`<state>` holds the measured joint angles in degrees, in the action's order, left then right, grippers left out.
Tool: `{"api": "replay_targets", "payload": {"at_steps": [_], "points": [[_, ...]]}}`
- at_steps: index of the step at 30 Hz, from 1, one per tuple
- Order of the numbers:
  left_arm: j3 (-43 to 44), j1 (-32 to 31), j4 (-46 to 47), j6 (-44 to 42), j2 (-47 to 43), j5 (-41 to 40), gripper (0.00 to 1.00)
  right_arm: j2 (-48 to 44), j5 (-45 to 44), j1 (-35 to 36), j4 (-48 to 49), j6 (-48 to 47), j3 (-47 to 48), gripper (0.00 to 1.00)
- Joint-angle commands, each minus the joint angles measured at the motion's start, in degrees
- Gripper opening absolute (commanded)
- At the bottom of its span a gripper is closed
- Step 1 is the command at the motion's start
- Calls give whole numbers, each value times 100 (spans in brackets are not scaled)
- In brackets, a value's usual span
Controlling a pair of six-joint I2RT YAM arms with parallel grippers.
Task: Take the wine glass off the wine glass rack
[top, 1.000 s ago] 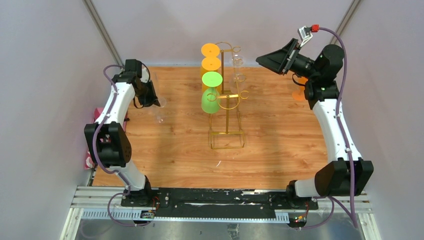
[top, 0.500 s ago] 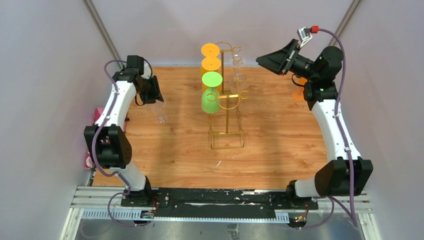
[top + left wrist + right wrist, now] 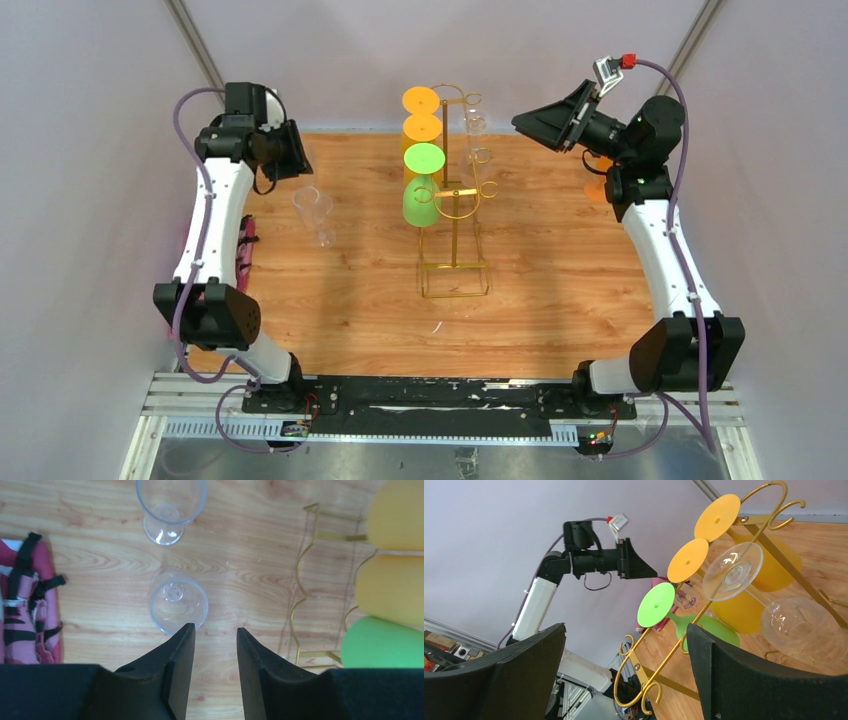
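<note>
The gold wire wine glass rack stands mid-table. Two orange glasses and a green glass hang on its left side, and a clear wine glass hangs on its right. My right gripper is open and empty, held high just right of the rack. In the right wrist view the clear glass hangs upside down beyond the open gripper. My left gripper is raised at the far left. It is open and empty above two clear glasses standing on the table.
The two clear glasses stand on the wooden table left of the rack. A pink and black item lies at the table's left edge. An orange glass stands behind my right arm. Grey walls close in on both sides.
My left arm has risen and drawn back toward the far left, leaving a clear glass standing on the table. The right arm and the rack have not moved.
</note>
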<state>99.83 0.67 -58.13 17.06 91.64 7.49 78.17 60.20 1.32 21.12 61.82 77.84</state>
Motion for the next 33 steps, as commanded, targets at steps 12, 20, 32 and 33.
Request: {"api": "replay_targets", "payload": {"at_steps": [12,20,32,33], "points": [[-1253,-427,3697,751,-3031,2512,55,1157,-64,-74,362,289,347,64],[-1523,-428,3548,536,-3282,2417,56,1795,-164,182,-21,56,958,48],[-1598,-428,3381,377,-3323,2135,56,2237,-112,633,-151,-47,1180,43],[-1618,-431,3392,377,-3325,2130,56,2236,-113,648,-163,-62,1158,42]]}}
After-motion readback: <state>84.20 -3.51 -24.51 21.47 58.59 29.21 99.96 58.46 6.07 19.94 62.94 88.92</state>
